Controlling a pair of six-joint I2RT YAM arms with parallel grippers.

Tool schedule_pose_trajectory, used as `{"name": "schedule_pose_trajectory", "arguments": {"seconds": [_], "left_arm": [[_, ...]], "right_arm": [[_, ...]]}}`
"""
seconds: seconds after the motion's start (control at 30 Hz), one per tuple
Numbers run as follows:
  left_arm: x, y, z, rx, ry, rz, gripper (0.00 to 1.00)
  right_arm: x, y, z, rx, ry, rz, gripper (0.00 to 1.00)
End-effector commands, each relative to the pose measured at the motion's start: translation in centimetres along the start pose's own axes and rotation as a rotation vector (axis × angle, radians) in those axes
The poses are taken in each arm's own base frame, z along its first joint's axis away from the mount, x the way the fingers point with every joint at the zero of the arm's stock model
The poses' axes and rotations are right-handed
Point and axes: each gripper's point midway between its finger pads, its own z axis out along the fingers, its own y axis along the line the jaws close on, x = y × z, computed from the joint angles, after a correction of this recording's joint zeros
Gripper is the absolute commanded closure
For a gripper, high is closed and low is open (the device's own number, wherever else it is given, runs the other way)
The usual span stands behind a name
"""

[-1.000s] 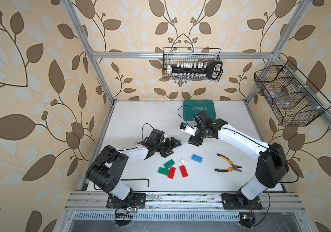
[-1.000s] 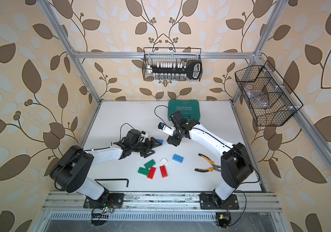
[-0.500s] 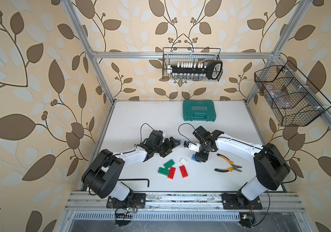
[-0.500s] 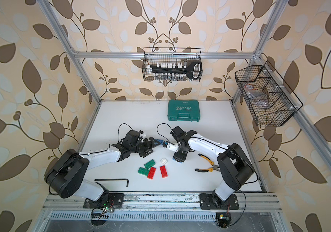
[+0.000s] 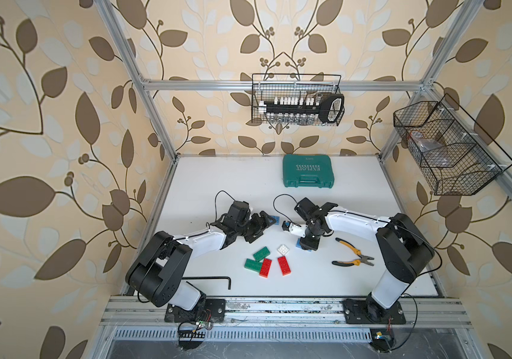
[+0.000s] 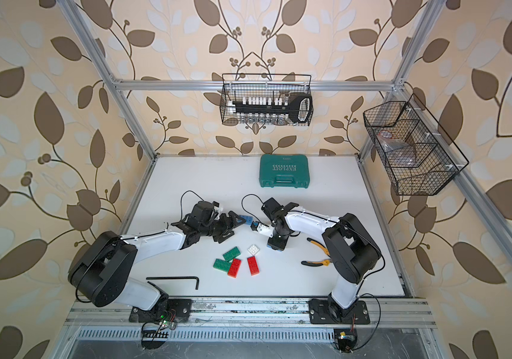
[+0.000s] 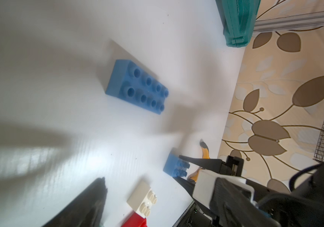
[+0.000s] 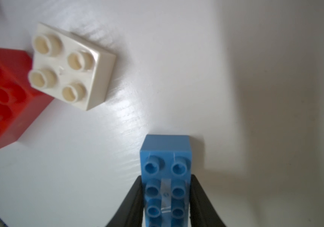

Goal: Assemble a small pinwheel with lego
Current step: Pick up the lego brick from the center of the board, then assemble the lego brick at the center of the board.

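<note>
The right tool has closed to the width of a blue brick. Its two dark fingers press the long side walls near the middle. The brick lies flat on the bench, studs up, and one end points away from the tool.

The brick looks like light, rigid moulded plastic with smooth, glossy walls. A squeeze across the short width should hold it without crushing it, and it is unlikely to slip or swing, because the grip is near the middle. This hold would probably keep it level for pressing down.

Ahead of the tool and off to one side is the white brick, square, studs up, with one corner against a red brick. It is small, so it should be taken by two opposite walls.

Farther off, in a top view, two green bricks and another red one lie loose, and none are stacked.

The left tool has its jaws spread wide and holds nothing. A second blue brick lies on the bench just ahead of it.
</note>
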Motion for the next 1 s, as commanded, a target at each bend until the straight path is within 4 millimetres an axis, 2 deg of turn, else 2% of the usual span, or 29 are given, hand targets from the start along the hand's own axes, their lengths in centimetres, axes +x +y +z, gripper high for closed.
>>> {"name": "schedule_pose_trajectory", "arguments": {"seconds": [0.0,0.07,0.13,0.3,0.4,0.6,0.8,0.97], "left_arm": [[-1.4,-0.7,-1.0,0.037,-0.038,0.016,0.1],[-2.0,-0.2,-1.3,0.031,-0.049,0.004,0.1],[-2.6,0.1,-1.6,0.026,-0.06,-0.001,0.1],[-4.7,0.1,-2.1,0.054,-0.076,-0.028,0.12],[-5.8,0.1,-1.7,0.073,-0.079,-0.05,0.12],[-7.2,-0.3,-0.9,0.077,-0.083,-0.055,0.12],[-7.4,0.2,-0.8,0.07,-0.088,-0.059,0.12],[-7.4,1.1,-0.9,0.055,-0.092,-0.067,0.12]], "right_arm": [[0.0,0.3,0.8,-0.027,0.026,0.001,0.67],[-0.2,0.2,0.7,-0.028,0.024,0.008,0.8],[-0.7,-0.2,-0.2,-0.008,0.015,0.01,0.85],[-2.8,-2.8,-2.0,0.055,-0.032,-0.025,0.85],[-4.0,-4.4,-1.9,0.036,-0.009,-0.036,0.85],[-7.1,-6.1,-1.1,-0.001,-0.02,-0.102,0.85],[-8.7,-6.5,-0.3,-0.038,-0.001,-0.124,0.85],[-9.0,-6.9,0.2,-0.035,0.006,-0.138,0.84]]}}
